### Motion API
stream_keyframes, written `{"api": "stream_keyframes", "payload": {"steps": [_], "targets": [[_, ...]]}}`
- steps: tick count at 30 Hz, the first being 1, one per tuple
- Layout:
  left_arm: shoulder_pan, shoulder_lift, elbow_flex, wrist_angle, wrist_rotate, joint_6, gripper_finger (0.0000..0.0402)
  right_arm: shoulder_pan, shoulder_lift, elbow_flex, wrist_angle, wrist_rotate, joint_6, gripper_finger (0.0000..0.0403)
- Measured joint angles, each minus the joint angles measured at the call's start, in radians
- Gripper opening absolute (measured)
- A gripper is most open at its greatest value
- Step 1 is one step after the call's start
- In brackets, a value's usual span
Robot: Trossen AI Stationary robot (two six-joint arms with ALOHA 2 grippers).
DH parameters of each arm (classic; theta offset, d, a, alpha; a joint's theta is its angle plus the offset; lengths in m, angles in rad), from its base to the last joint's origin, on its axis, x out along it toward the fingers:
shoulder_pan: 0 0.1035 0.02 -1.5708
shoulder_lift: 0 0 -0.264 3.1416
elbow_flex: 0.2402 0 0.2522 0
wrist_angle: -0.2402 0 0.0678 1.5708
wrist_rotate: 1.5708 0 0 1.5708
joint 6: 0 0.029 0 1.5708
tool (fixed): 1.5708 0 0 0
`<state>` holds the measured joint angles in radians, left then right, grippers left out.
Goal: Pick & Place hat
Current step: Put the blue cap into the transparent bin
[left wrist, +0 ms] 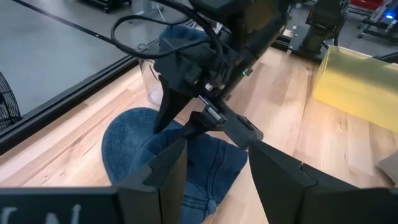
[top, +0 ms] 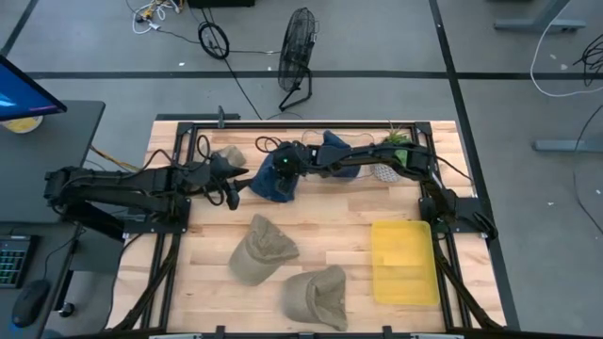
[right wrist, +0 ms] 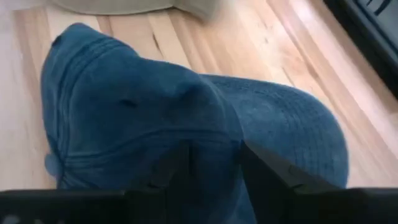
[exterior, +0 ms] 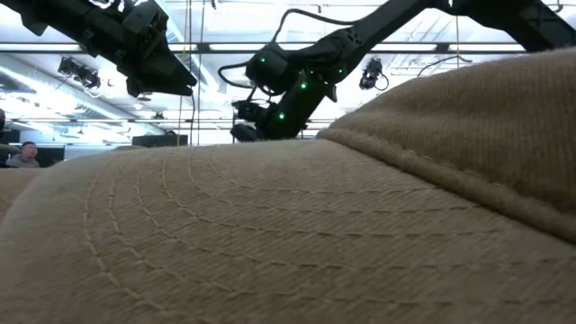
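A blue hat (top: 275, 185) lies on the wooden table near its far edge; it also shows in the left wrist view (left wrist: 146, 146) and the right wrist view (right wrist: 124, 106). My right gripper (top: 285, 175) reaches in from the table's right and is still part open at the hat's crown; it shows from the side (left wrist: 186, 124). My left gripper (top: 231, 191) hangs open just left of the hat, touching nothing, its fingers (left wrist: 168, 177) pointing at it. In the low view both grippers, left (exterior: 166, 76) and right (exterior: 252, 126), show above a tan hat. My right gripper has yet to pinch the blue hat's crown (right wrist: 208, 124) between its two fingers (right wrist: 177, 165). The fingers come from above, slanting in from the table's right. The hat's brim (left wrist: 121, 140) and lower edge still rest on the table.
Two tan hats (top: 262, 250) (top: 317, 297) lie nearer the near edge; one fills the low view (exterior: 270, 234). A yellow tray (top: 403, 262) sits at the right. Another dark blue hat (top: 332, 146), a grey hat (top: 227, 157) and a small plant (top: 394, 141) stand along the far edge.
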<state>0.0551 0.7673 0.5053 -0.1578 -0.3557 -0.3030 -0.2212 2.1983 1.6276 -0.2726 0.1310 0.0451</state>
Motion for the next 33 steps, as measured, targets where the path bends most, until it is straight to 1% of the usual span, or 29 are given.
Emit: {"api": "stream_keyframes", "payload": {"steps": [3, 5, 7, 10, 11, 12, 15, 19, 21, 25, 28, 33], "targets": [[0.000, 0.000, 0.000, -0.005, 0.000, 0.000, 0.0177, -0.001, 0.001, 0.000, -0.010, -0.012, -0.001, 0.0140], [0.000, 0.000, 0.000, -0.006, 0.000, 0.000, 0.0177, -0.001, 0.001, 0.001, -0.011, -0.012, -0.001, 0.0120], [0.000, 0.000, 0.000, -0.005, 0.000, 0.000, 0.0177, -0.001, 0.001, 0.001, -0.011, -0.013, -0.003, 0.0088], [0.000, 0.000, 0.000, -0.005, 0.000, 0.001, 0.0177, -0.001, 0.001, 0.001, -0.011, -0.017, -0.023, 0.0026], [0.000, 0.000, 0.000, -0.006, 0.000, 0.001, 0.0177, -0.001, 0.001, 0.001, -0.011, -0.017, -0.029, 0.0015], [0.000, 0.000, 0.000, -0.006, 0.000, 0.001, 0.0177, -0.001, 0.000, 0.001, -0.011, -0.016, -0.031, 0.0012], [0.000, 0.000, 0.000, -0.006, 0.000, 0.000, 0.0177, 0.003, -0.019, 0.001, -0.019, -0.017, -0.017, 0.0020], [0.000, 0.000, 0.000, -0.006, 0.000, 0.000, 0.0177, 0.019, -0.096, 0.001, -0.013, -0.013, 0.023, 0.0008], [0.000, 0.000, 0.000, -0.005, 0.000, 0.000, 0.0177, 0.030, -0.147, 0.001, -0.021, 0.033, 0.026, 0.0007], [0.000, 0.000, 0.000, -0.005, 0.000, 0.000, 0.0177, 0.056, -0.271, 0.001, -0.075, 0.212, 0.032, 0.0008], [0.000, 0.000, 0.000, -0.007, 0.000, 0.000, 0.0177, 0.065, -0.387, 0.001, -0.167, 0.318, 0.122, 0.0008], [0.000, 0.000, 0.000, -0.007, 0.000, 0.000, 0.0177, 0.078, -0.553, 0.001, -0.376, 0.497, 0.294, 0.0008]]}}
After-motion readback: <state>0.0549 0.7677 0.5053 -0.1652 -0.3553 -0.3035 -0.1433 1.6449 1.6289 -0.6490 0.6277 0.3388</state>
